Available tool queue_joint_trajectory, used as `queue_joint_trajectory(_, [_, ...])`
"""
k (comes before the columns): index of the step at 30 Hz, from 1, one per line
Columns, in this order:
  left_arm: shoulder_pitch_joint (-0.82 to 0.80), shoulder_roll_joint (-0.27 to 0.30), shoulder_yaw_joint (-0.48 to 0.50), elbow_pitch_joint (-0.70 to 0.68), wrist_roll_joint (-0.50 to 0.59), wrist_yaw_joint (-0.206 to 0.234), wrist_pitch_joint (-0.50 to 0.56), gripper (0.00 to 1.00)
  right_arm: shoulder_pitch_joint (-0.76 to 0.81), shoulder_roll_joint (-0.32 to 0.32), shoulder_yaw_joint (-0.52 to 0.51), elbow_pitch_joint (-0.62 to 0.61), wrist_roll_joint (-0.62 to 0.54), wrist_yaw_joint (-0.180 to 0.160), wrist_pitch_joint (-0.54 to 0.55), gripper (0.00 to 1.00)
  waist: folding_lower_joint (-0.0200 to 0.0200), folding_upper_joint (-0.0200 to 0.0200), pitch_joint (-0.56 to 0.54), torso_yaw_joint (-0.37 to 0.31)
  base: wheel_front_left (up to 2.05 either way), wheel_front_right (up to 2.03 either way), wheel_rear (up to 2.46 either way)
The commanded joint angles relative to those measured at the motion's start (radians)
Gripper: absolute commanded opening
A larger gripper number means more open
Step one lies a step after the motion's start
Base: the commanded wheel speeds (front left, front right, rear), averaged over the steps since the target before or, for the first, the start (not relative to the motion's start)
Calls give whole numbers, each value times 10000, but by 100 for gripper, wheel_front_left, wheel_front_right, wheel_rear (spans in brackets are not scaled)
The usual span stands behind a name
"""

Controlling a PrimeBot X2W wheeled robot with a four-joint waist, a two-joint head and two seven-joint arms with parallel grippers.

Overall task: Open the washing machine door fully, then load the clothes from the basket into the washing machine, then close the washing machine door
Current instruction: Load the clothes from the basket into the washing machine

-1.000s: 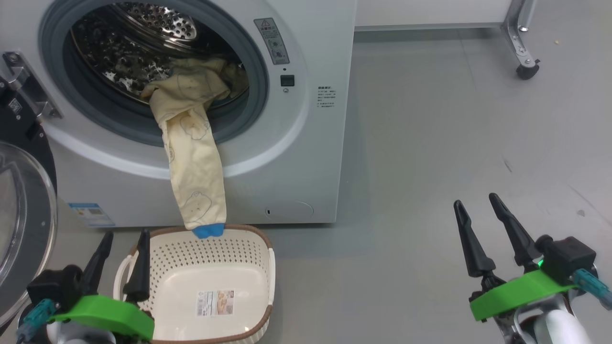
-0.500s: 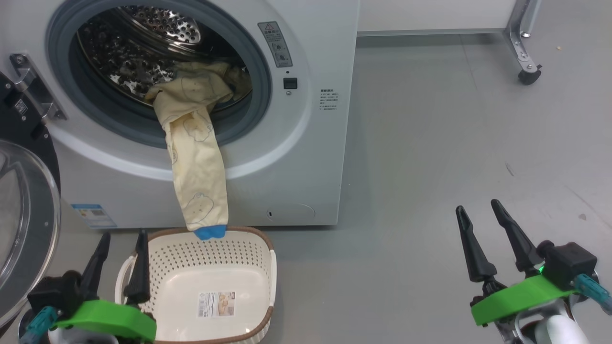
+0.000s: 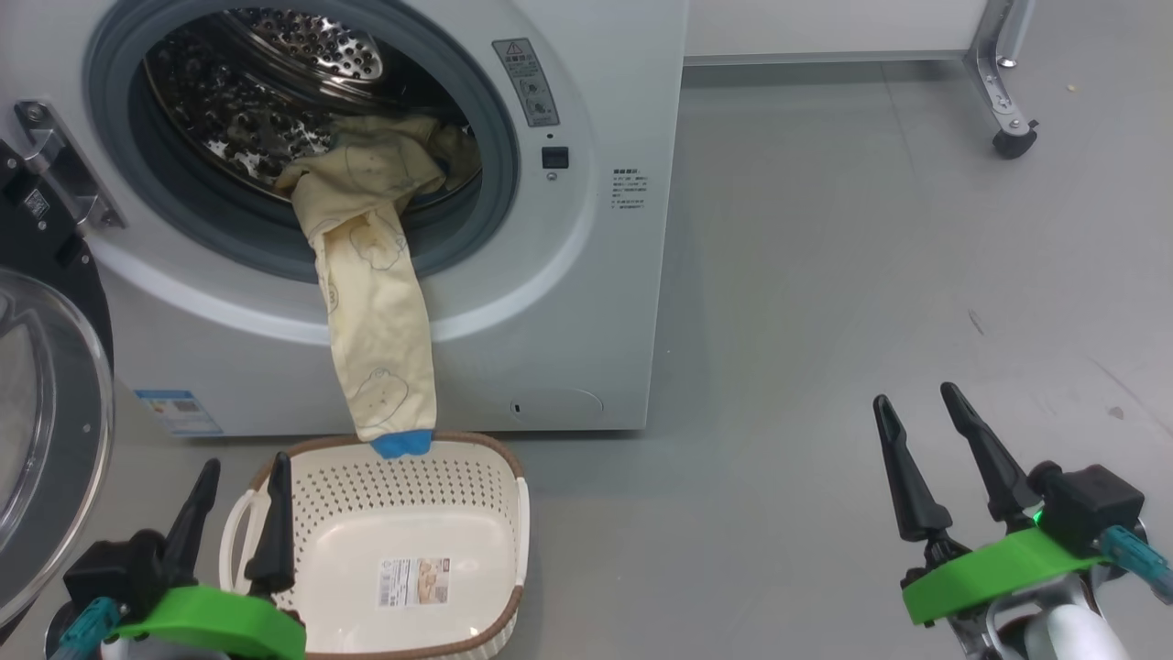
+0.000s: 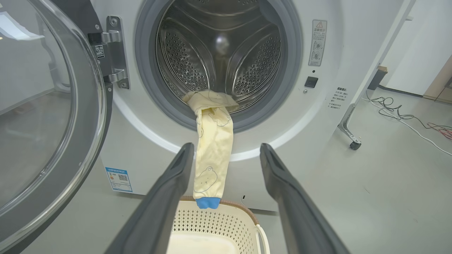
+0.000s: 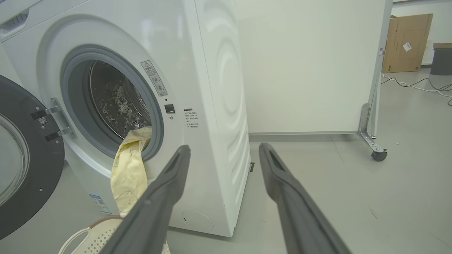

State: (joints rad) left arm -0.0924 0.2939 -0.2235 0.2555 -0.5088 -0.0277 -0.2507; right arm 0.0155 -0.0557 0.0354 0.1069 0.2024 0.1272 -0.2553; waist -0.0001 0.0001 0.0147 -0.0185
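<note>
The white washing machine [image 3: 596,275] stands with its door [image 3: 46,412] swung wide open to the left. One cream-yellow piece of the clothes [image 3: 376,312] lies half in the steel drum. It hangs over the grey gasket, its blue cuff [image 3: 400,445] dangling just above the basket [image 3: 412,486]. The basket holds no clothes and shows the label sticker on its bottom. My left gripper [image 3: 246,460] is open at the basket's left rim, holding nothing. In the left wrist view the garment [image 4: 213,141] hangs ahead between the fingers. My right gripper [image 3: 915,394] is open above bare floor, far right.
A wheeled metal leg [image 3: 1008,142] of a white partition [image 5: 310,63] stands behind and to the right of the washer. Cables [image 4: 406,116] trail on the floor beyond it, and a cardboard box [image 5: 406,42] leans far back. Grey floor stretches to the washer's right.
The head camera shifted slightly. My left gripper drifted a little to the right and lower beside the basket. The garment, basket and right gripper stay as they were.
</note>
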Motion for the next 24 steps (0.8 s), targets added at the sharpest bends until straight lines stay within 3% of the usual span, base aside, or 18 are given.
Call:
queue_joint_trajectory(1, [-369,162,555,-237,104,-69,-110,100,-311,-97,211,-352,28,35,-65,100,1,-1,18,-1,0,0,0])
queue_joint_trajectory(24, [-489,-99,701,-30,483,-307,-111,100,-389,-105,274,-297,33,35,-65,100,1,-1,100,-8,0,0,0])
